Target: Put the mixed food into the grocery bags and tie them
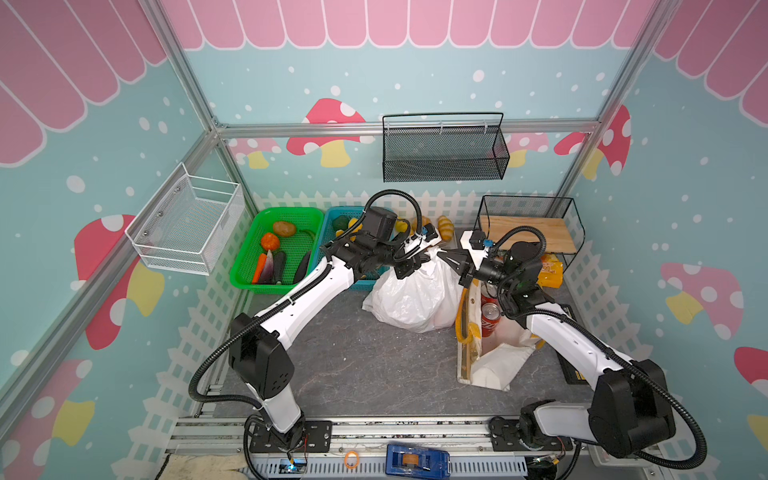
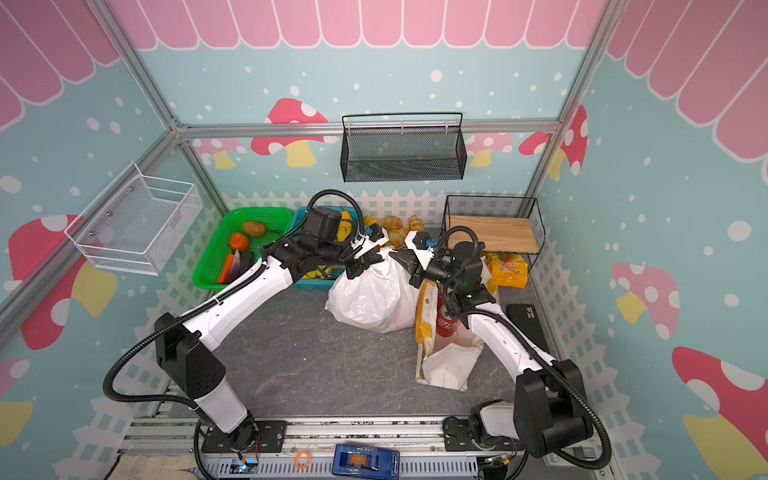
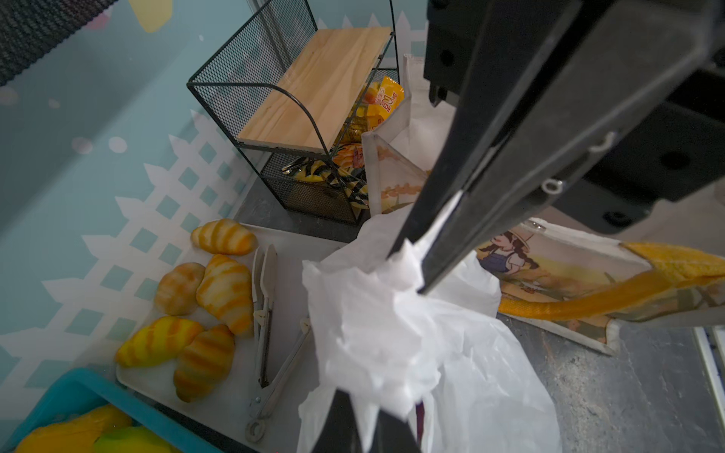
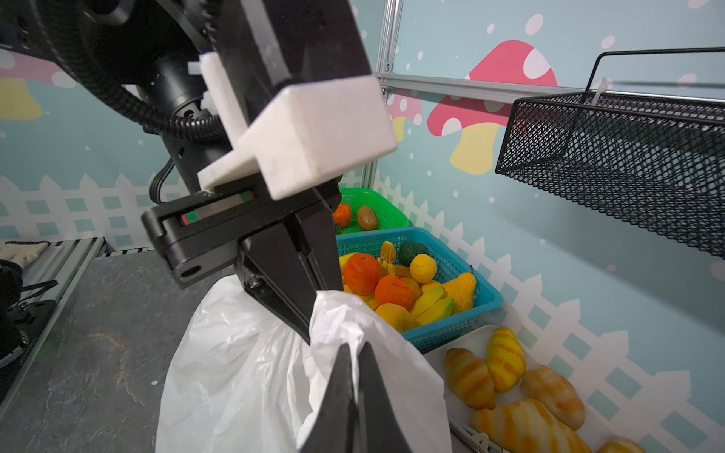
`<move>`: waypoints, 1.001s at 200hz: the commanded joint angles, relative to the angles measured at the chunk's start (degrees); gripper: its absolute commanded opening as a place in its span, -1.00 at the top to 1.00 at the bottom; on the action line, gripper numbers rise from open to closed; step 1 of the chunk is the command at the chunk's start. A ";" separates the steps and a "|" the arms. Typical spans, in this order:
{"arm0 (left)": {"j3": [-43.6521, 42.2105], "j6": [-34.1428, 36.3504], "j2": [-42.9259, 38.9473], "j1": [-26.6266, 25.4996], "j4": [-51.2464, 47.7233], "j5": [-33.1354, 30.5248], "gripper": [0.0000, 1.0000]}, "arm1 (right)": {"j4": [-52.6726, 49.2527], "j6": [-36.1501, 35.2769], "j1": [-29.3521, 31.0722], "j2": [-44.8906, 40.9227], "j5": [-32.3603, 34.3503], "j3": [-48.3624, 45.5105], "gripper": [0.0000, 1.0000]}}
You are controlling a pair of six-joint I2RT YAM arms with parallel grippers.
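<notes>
My left hand (image 1: 426, 255), from 9 o'clock, and my right hand (image 1: 444, 252), from 3 o'clock, each pinch the bunched top of the plastic bag (image 1: 411, 295) standing at 12 o'clock on the counter (image 1: 353, 365). A soda can (image 1: 490, 318) sits in the tote (image 1: 494, 365) at the bag's 3 o'clock.

The plastic bag (image 1: 409, 297) is thin white film, crinkled, with a soft sheen. The tote (image 1: 494, 365) is stiff white fabric with a printed face. Its handle (image 3: 588, 300) is yellow woven webbing. The soda can (image 1: 489, 326) is glossy red metal. The surface (image 1: 365, 374) is matt dark grey with stone-like veining. The wall basket (image 1: 444, 153) is matt black metal mesh. The shelf board (image 1: 557, 232) is bare light wood. The green basket (image 1: 245, 270) is perforated plastic.
</notes>
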 commanded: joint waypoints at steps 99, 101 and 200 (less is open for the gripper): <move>-5.72 15.90 -4.50 -1.65 4.49 0.05 1.00 | -0.77 -20.93 -0.08 -2.54 -0.20 -3.89 -0.44; -5.82 15.94 -4.51 -1.67 4.64 0.04 1.00 | -0.76 -21.00 -0.01 -2.41 -0.32 -3.86 -0.43; -6.39 17.44 -5.05 -2.04 4.72 -0.93 1.00 | -3.09 -23.01 1.10 2.22 -0.22 -2.19 0.23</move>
